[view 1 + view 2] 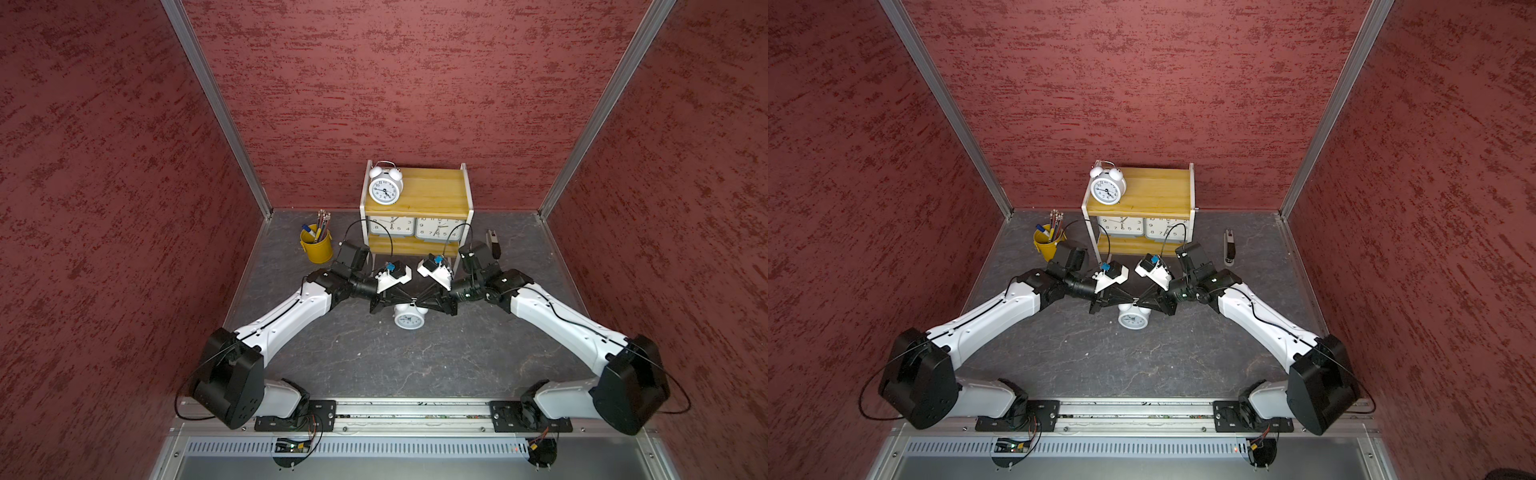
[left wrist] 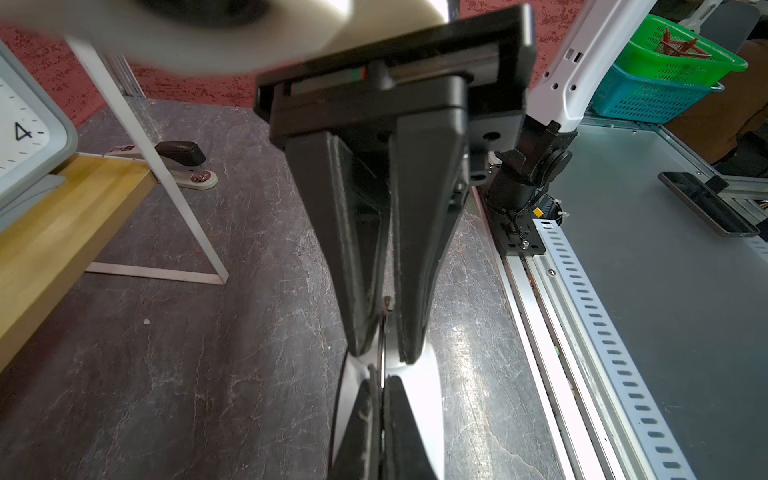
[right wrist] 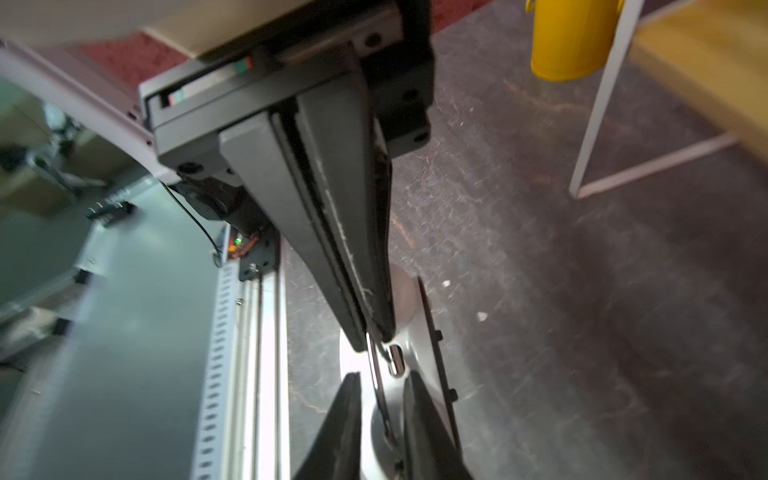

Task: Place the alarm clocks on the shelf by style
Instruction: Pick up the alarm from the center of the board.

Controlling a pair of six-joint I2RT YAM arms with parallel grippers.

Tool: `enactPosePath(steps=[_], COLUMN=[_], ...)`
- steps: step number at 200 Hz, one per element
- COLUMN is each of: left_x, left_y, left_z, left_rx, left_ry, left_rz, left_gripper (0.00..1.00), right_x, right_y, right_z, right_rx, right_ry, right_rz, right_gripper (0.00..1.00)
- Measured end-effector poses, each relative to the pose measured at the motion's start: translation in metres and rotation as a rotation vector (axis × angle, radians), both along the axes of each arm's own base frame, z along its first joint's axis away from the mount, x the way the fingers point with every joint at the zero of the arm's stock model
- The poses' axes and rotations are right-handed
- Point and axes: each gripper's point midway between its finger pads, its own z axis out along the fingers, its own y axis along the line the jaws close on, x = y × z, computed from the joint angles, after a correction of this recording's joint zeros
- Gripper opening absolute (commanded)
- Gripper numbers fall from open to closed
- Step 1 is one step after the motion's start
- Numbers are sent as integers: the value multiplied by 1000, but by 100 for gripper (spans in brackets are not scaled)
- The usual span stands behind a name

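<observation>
The shelf (image 1: 436, 187) stands at the back wall. One white twin-bell alarm clock (image 1: 385, 189) sits on the left of its top board, and two grey alarm clocks (image 1: 390, 226) (image 1: 438, 228) fill the lower tier. A second white twin-bell clock (image 1: 408, 319) (image 1: 1131, 320) is at mid-table, under both grippers. My left gripper (image 1: 409, 300) (image 2: 382, 399) is shut on its thin wire handle (image 2: 383, 332). My right gripper (image 1: 420, 300) (image 3: 382, 399) faces it tip to tip and is open. The handle (image 3: 376, 386) runs through the gap between its fingers.
A yellow pen bucket (image 1: 316, 245) stands left of the shelf and a stapler (image 1: 493, 243) lies to its right. The arms' mounting rail (image 1: 415, 409) runs along the table's front edge. Red walls close in three sides.
</observation>
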Motion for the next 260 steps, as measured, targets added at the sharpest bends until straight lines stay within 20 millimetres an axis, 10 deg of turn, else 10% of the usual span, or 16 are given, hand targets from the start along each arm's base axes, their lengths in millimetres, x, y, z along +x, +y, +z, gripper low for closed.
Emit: enactPosePath(steps=[28,76,198,260], left_x=[9,21,3,2], left_y=[2,19,20,15], left_z=[6,43,78,80], left_rx=[-1,-64,-145,-150], left_ry=[-2,-9,113,129], left_rz=[56,168,70,57], left_gripper=[0,0,0,0], right_x=[9,9,4,-7], right_y=[-2,-16,-11,-2], right_z=[7,5,24,10], right_rx=[32,81,189,200], right_ry=[-71,-134,-176,-97], right_rz=[-61,-160,-112,-16], right_gripper=[78,93,89,64])
